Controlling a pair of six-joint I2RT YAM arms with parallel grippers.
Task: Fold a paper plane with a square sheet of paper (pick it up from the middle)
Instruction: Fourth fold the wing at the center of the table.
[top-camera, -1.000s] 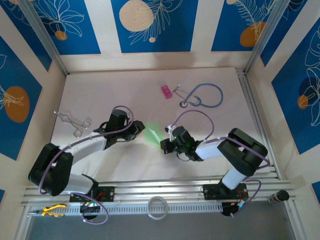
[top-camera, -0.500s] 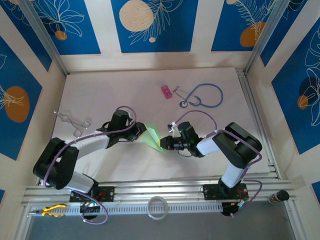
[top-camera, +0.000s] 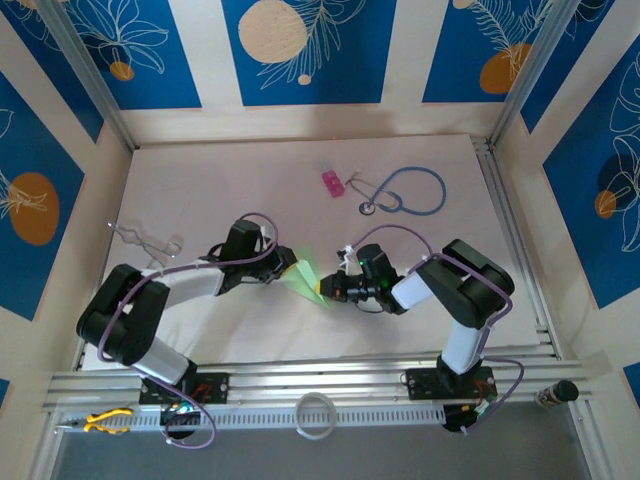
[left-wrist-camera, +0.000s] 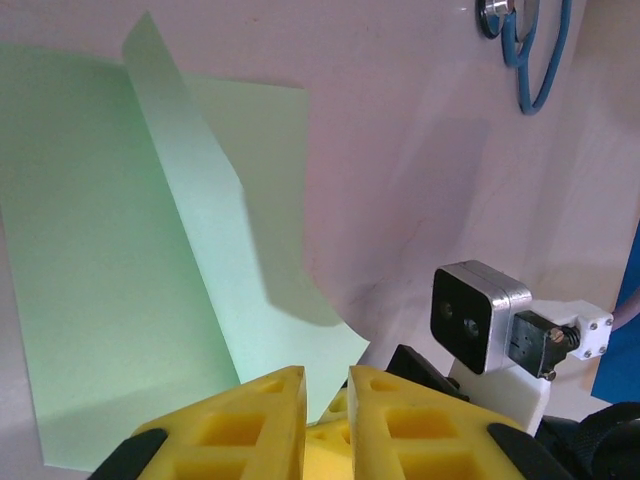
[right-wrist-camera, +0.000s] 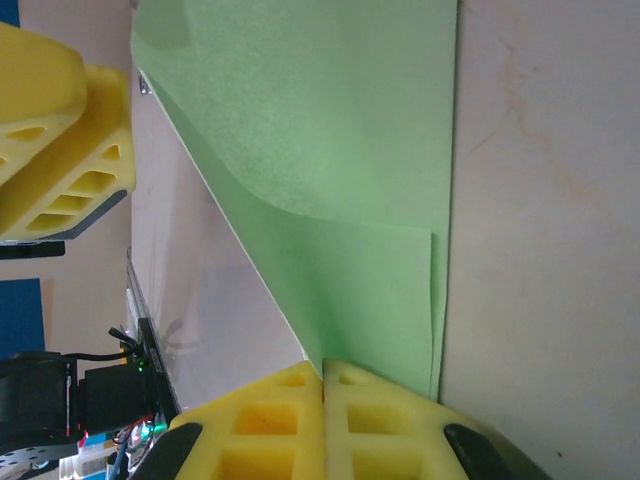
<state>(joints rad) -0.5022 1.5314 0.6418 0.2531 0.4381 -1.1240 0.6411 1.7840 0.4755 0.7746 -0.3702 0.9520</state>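
At the left of the top view, slim metal forceps (top-camera: 140, 240) with loop handles lie on the pale matte table (top-camera: 240, 180). The left gripper (top-camera: 285, 270) reaches right from there. In its wrist view its blocky yellow foam fingers (left-wrist-camera: 240, 420) stand with only a narrow gap between them, just above the lower edge of the square sheet of paper (left-wrist-camera: 110, 250). The sheet is thin, light green and matte, with one straight crease raising a narrow flap.

In the top view the sheet (top-camera: 304, 279) is a small pointed wedge at the table's middle, spanning the two grippers. The right gripper (top-camera: 326, 289) meets it from the other side. In its wrist view its yellow pads (right-wrist-camera: 270, 420) are pressed together on the sheet's (right-wrist-camera: 330, 130) edge, where the paper curves and lies doubled.

Farther back sits a small pink block (top-camera: 332, 183), and right of it a coiled blue stethoscope (top-camera: 405, 190) with a round metal head.
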